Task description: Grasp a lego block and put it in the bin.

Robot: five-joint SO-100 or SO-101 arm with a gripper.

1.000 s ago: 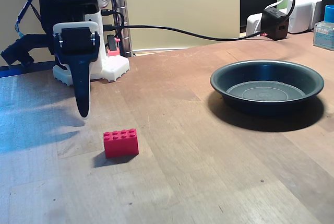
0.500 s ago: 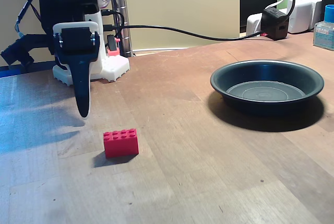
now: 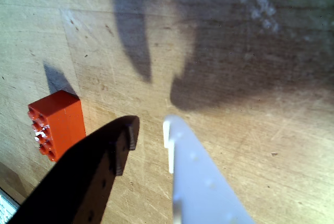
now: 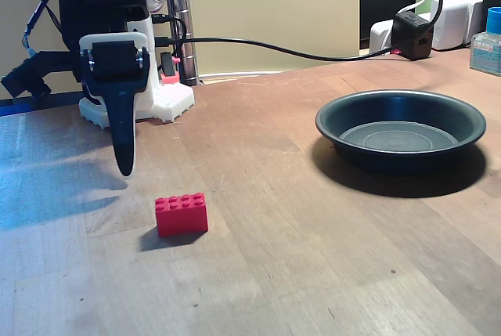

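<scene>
Gripper [image 3: 151, 130] hangs unclenched above bare wood; lego block [image 3: 56, 125] just left; bin [image 4: 401, 128] well apart.

A scratched wooden table [image 4: 313, 258] fills the fixed view, its grain running toward twelve o'clock. Behind it stands a pale yellow wall [image 4: 274, 7]. At one to two o'clock sit a black power adapter [image 4: 412, 33], white chargers [image 4: 454, 19] and a blue-capped bottle [image 4: 488, 42].
</scene>
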